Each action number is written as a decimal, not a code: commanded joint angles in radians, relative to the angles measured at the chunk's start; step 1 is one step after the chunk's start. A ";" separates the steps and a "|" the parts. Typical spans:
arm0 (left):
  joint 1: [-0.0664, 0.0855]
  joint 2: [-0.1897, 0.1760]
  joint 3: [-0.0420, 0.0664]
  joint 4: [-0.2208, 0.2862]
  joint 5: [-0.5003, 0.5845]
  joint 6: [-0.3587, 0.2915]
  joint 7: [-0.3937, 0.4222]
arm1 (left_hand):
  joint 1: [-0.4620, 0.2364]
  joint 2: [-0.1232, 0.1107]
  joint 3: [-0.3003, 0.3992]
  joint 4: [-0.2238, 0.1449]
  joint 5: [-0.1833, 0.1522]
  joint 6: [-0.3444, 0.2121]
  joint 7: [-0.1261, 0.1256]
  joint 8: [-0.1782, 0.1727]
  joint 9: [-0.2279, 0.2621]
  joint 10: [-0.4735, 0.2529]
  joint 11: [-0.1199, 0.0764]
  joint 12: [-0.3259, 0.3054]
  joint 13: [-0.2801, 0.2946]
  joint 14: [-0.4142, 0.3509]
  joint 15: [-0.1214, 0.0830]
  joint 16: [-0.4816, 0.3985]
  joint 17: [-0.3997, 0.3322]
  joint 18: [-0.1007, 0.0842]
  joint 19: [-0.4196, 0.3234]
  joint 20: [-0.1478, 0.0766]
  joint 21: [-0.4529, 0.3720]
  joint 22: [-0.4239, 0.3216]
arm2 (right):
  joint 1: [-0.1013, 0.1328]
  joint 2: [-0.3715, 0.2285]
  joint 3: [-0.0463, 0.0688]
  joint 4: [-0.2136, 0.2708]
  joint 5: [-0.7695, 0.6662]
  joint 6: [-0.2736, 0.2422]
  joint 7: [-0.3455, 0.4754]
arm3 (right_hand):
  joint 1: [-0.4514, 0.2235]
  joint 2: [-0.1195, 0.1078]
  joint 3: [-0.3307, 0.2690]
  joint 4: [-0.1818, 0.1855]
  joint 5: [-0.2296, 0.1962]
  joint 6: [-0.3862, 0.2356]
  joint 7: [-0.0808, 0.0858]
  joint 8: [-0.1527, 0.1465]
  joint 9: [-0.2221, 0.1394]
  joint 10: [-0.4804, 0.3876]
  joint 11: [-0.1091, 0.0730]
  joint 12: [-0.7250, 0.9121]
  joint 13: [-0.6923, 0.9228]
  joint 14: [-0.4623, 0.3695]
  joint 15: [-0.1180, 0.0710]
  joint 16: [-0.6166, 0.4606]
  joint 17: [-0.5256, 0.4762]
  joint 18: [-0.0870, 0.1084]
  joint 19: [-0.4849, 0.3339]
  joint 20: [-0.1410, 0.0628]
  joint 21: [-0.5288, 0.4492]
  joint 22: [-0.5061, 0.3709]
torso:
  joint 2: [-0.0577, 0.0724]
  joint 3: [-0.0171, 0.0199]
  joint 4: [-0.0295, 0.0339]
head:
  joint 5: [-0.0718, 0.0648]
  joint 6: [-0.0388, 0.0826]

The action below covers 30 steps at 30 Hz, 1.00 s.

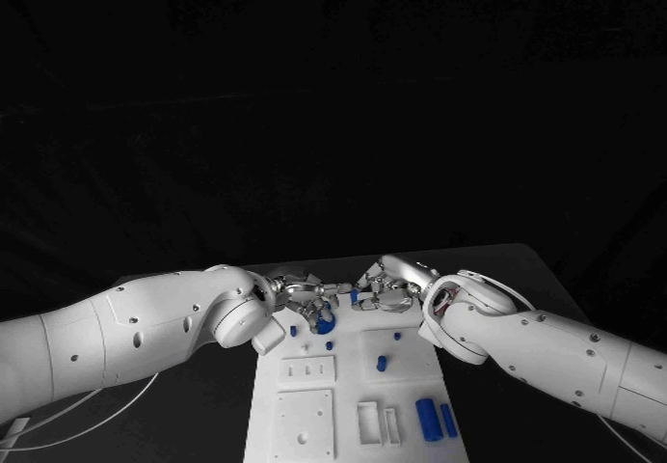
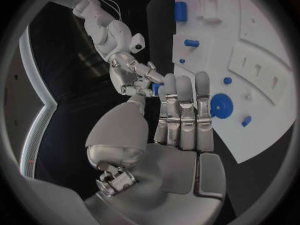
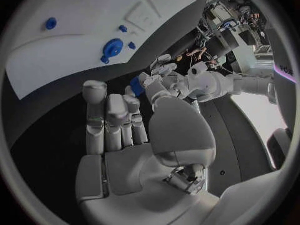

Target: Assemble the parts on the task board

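At the far end of the white task board (image 1: 308, 422) my two hands meet above the table. A small blue part (image 1: 355, 290) sits between their fingertips. The left hand (image 1: 304, 292) reaches toward it from one side and the right hand (image 1: 386, 288) holds it from the other. In the left wrist view the right hand (image 2: 134, 77) has the blue part (image 2: 156, 88) at its fingertips, just past my left hand (image 2: 181, 115). From the right wrist the left hand (image 3: 159, 77) is near the same part (image 3: 136, 86). A blue gear (image 1: 323, 326) lies on the board below the hands.
Blue pegs stand on the board: one mid-board (image 1: 380, 363), two larger cylinders (image 1: 428, 419) near the front right. White raised blocks with slots (image 1: 307, 370) take up the board's left half. Black table surrounds the board.
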 commanded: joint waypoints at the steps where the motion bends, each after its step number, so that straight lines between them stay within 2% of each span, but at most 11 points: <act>1: -0.001 0.007 0.000 0.002 -0.035 0.033 -0.012 | -0.006 0.001 0.000 -0.008 0.006 -0.011 0.000 0.016 -0.003 -0.012 0.000 0.011 0.004 -0.012 0.001 0.012 -0.004 -0.011 -0.009 0.001 -0.008 0.015 | 0.000 0.004 0.000 0.010 -0.014 0.020 -0.008 | 0.007 -0.006 0.004 0.002 0.002 -0.009 0.001 0.006 0.002 0.006 0.003 0.006 0.001 0.006 0.001 0.007 0.003 -0.003 0.022 -0.005 0.003 0.078 | 0.001 0.0009 0.0002 | -0.004 -0.003; 10: -0.003 0.015 0.000 -0.003 -0.067 0.040 -0.017 | -0.003 0.005 -0.005 -0.023 0.005 -0.022 0.004 0.021 -0.026 -0.029 0.005 0.019 0.003 -0.028 0.006 0.020 -0.018 -0.010 -0.014 0.006 -0.030 0.037 | 0.000 0.010 0.000 0.022 -0.014 0.027 -0.010 | 0.007 -0.006 0.004 0.002 0.002 -0.009 0.001 0.006 0.002 0.006 0.003 0.006 0.001 0.006 0.001 0.007 0.003 -0.003 0.022 -0.005 0.003 0.078 | 0.001 0.0005 -0.0004 | -0.005 -0.004; 13: -0.003 0.017 0.000 -0.004 -0.068 0.040 -0.018 | -0.003 0.015 -0.015 -0.032 0.004 -0.024 0.005 0.026 -0.050 -0.031 0.006 0.023 -0.002 -0.032 0.007 0.029 -0.033 -0.011 -0.006 0.007 -0.059 0.068 | 0.000 0.011 0.000 0.025 -0.014 0.032 -0.011 | 0.006 -0.006 0.006 0.002 0.003 -0.009 0.001 0.006 0.002 0.006 0.003 0.006 0.001 0.006 0.001 0.007 0.004 -0.003 0.023 -0.005 0.005 0.078 | 0.001 0.0001 -0.0004 | -0.005 -0.004; 30: -0.003 0.018 0.000 -0.010 -0.068 0.038 -0.023 | -0.003 0.016 -0.014 -0.030 0.003 -0.027 0.006 0.028 -0.055 -0.033 0.007 0.023 -0.003 -0.035 0.007 0.032 -0.036 -0.011 -0.002 0.007 -0.075 0.088 | -0.001 0.011 -0.002 0.042 -0.016 0.061 -0.020 | 0.006 -0.006 0.006 0.002 0.003 -0.009 0.001 0.006 0.002 0.006 0.003 0.006 0.001 0.006 0.001 0.007 0.004 -0.003 0.023 -0.005 0.005 0.078 | 0.002 0.0000 -0.0002 | -0.003 -0.004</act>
